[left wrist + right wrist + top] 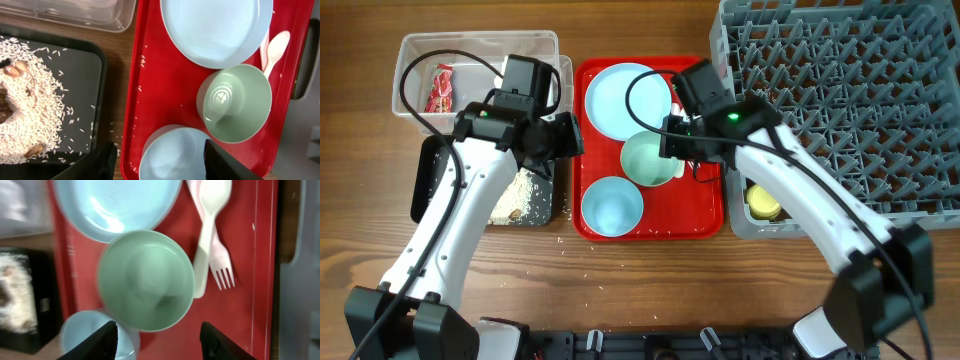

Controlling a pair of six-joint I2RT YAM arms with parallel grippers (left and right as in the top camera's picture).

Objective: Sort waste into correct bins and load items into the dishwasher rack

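Observation:
On the red serving tray (pixel 705 215) sit a light blue plate (pixel 625 98), a pale green bowl (pixel 647 162) and a light blue bowl (pixel 611 207). A white fork (pixel 223 269) and spoon (pixel 213 200) lie right of the green bowl. My left gripper (pixel 160 165) is open and empty behind and left of the blue bowl (pixel 175 155); in the overhead view it (pixel 563 135) is at the tray's left edge. My right gripper (pixel 160 340) is open and empty above the green bowl (pixel 145 280). A red wrapper (pixel 440 88) lies in the clear box (pixel 415 45). Rice (pixel 30 105) covers the black tray (pixel 82 70). A white napkin partly shows in the clear box.
The grey rack (pixel 850 100) fills the right side. A yellow cup (pixel 763 203) stands in its front-left corner. Loose rice grains (pixel 582 255) lie on the wooden table in front of the trays. My right arm crosses over the rack's left edge.

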